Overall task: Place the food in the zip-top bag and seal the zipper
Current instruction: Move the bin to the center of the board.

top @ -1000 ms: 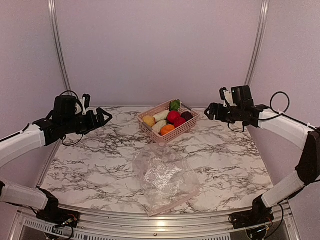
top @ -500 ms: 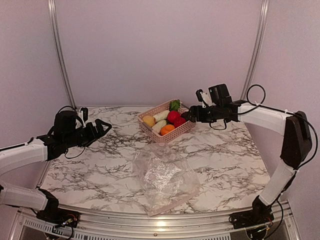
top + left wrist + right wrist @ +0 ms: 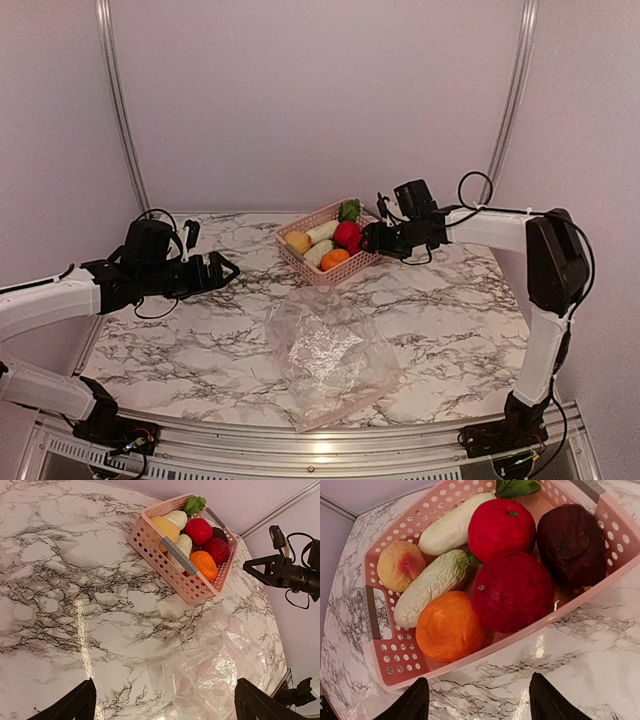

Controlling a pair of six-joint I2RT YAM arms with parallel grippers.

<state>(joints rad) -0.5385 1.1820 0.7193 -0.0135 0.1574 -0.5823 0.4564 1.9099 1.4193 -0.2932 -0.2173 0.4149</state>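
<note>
Right gripper (image 3: 480, 702) spread, empty, poised at basket (image 3: 525, 634) edge to pick food (image 3: 450, 627) (red piece (image 3: 512, 590) nearest). Left gripper (image 3: 222, 270) spread, empty, near bag (image 3: 330, 355), likely to steady it.

Lit brightly, softly and evenly from overhead, with a pale pink-lilac cast throughout. Shadowed only faintly and diffusely beneath the pink basket (image 3: 330, 245) on the tabletop (image 3: 200, 340). Speckled with small white glints across the crinkled zip-top bag (image 3: 325, 355); streaked by one long vertical glare on the marble in the left wrist view, with a smaller sheen in the right wrist view. Sharp and saturated on the food (image 3: 510, 590) up close. Dark and slightly soft at the fingertips (image 3: 417, 702) of the right hand (image 3: 480, 702) along the bottom edge. Bowed by wide-angle distortion along the upright rails (image 3: 118, 100) in the top view.
</note>
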